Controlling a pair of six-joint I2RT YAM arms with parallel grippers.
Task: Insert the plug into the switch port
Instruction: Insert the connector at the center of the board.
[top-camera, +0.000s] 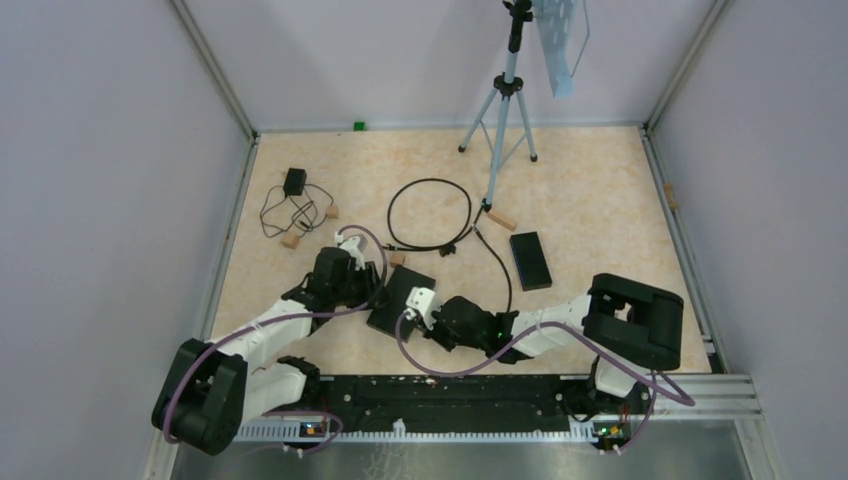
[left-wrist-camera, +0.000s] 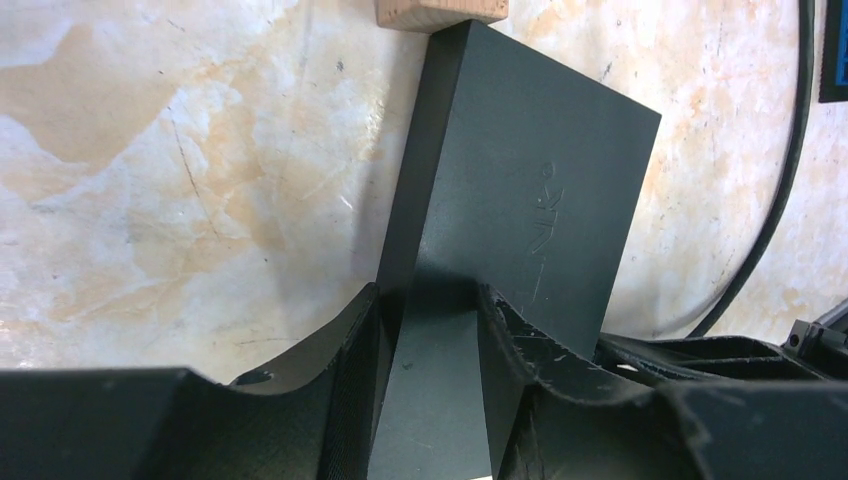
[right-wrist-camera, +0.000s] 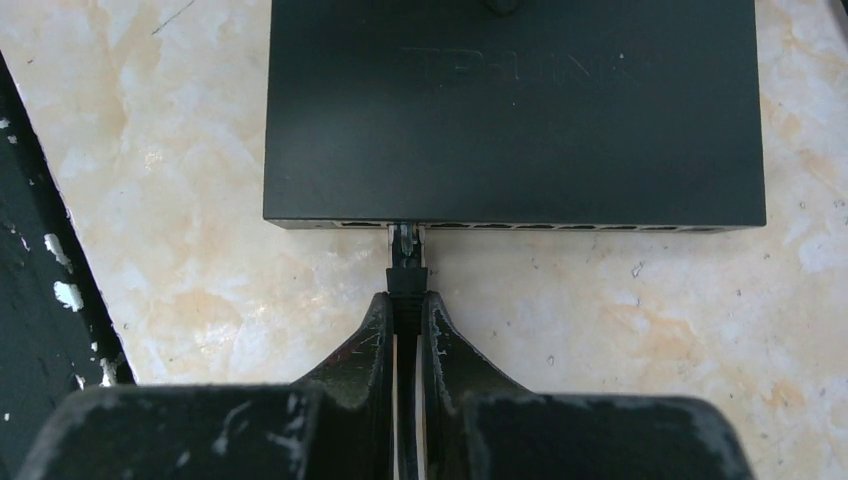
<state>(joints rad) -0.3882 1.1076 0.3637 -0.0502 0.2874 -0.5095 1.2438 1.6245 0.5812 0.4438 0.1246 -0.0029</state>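
The black switch (top-camera: 398, 298) lies flat between my two arms. My left gripper (left-wrist-camera: 428, 300) is closing on the switch (left-wrist-camera: 530, 190), with one finger on its side wall and the other on its top face. In the right wrist view the switch (right-wrist-camera: 510, 110) shows its row of ports (right-wrist-camera: 560, 226) along the near face. My right gripper (right-wrist-camera: 406, 305) is shut on the plug (right-wrist-camera: 406, 255) by its black boot. The plug's clear tip sits in the mouth of a port near the left end of the row. How deep it sits is hidden.
A second black box (top-camera: 531, 260) lies to the right, and a black cable loop (top-camera: 430, 213) lies behind the switch. A tripod (top-camera: 500, 120) stands at the back. A power adapter (top-camera: 294, 182) with its cord and wooden blocks (top-camera: 500, 218) lie around. A wooden block (left-wrist-camera: 440, 12) touches the switch's far corner.
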